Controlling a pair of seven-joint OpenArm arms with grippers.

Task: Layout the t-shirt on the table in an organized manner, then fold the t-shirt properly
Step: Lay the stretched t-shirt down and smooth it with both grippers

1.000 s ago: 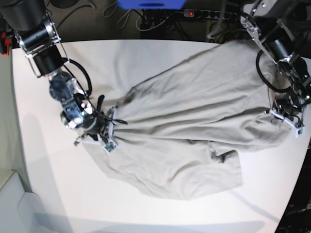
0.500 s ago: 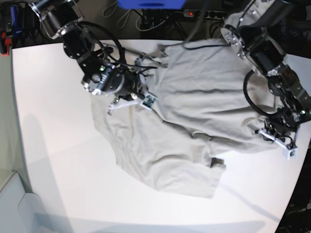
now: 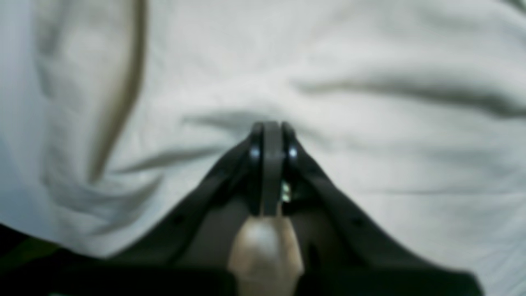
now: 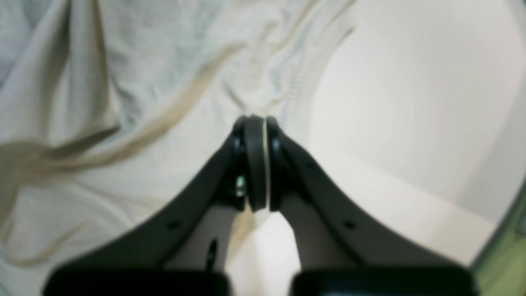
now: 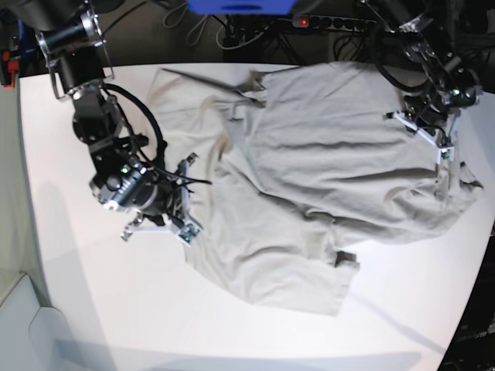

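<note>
In the left wrist view, the left gripper (image 3: 271,139) shows its jaws pressed together over the t-shirt (image 3: 370,82), the pale cloth lying below the empty tips. In the right wrist view, the right gripper (image 4: 255,135) is likewise closed tight at the shirt's rumpled edge, a thin pale line between the pads but no fabric nipped there, with bare table (image 4: 411,102) beside it. From the base camera, the t-shirt (image 5: 325,162) sprawls across most of the table (image 5: 93,309), creased and partly doubled over; the right gripper (image 5: 184,229) sits at its near-left edge and the left gripper (image 5: 433,143) at its far-right side. The cloth looks light, limp and prone to bunching, so it is probably best taken by hems, shoulders or corners and drawn taut between both arms.
</note>
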